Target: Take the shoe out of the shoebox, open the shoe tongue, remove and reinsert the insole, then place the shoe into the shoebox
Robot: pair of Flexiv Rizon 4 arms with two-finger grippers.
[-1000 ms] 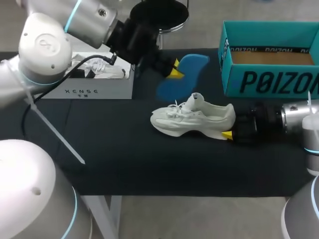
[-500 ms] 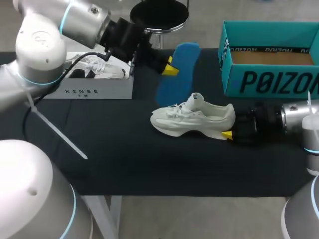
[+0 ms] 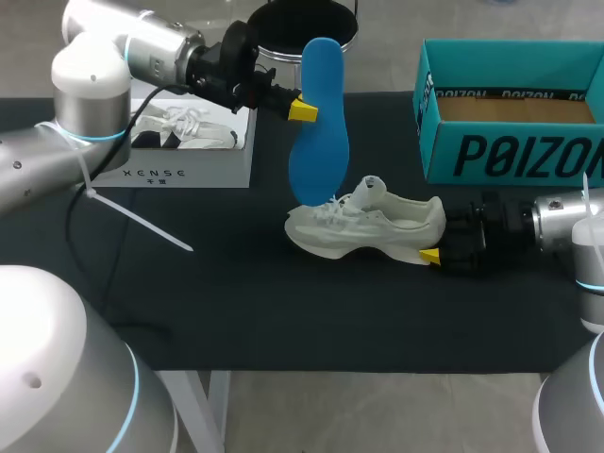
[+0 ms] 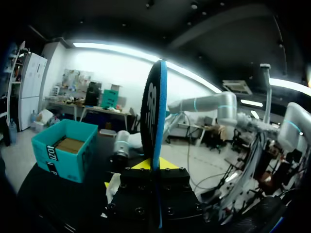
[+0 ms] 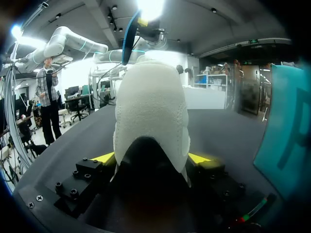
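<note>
From above, only one yellow tip of my right hand shows; the other is hidden behind the heel of the shoe. The wrist view shows both fingers pressed against that heel from either side. The shoe is white and knit-textured with a thick wavy sole, standing on the dark cloth of the worktop. My left hand pinches the blue insole, a smooth flat shape held upright over the laces (touching or not, I cannot tell). The teal shoebox shows a brown lining inside. A white box holds a second shoe.
</note>
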